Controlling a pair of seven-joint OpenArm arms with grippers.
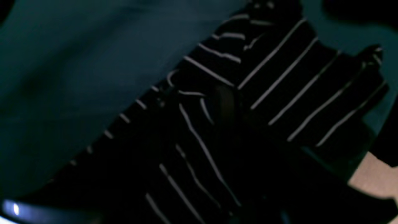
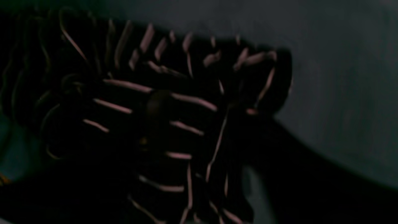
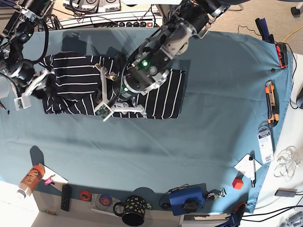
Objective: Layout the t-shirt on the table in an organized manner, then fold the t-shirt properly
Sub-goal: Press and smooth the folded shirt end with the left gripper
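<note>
T-shirt lies mostly spread on far-left of table, still bunched under both arms; no fold yet. Left gripper is part open above mid-shirt. Right gripper at left edge: grip unclear.

T-shirt spread on teal table; left pincer over middle, right pincer at edge.
</note>
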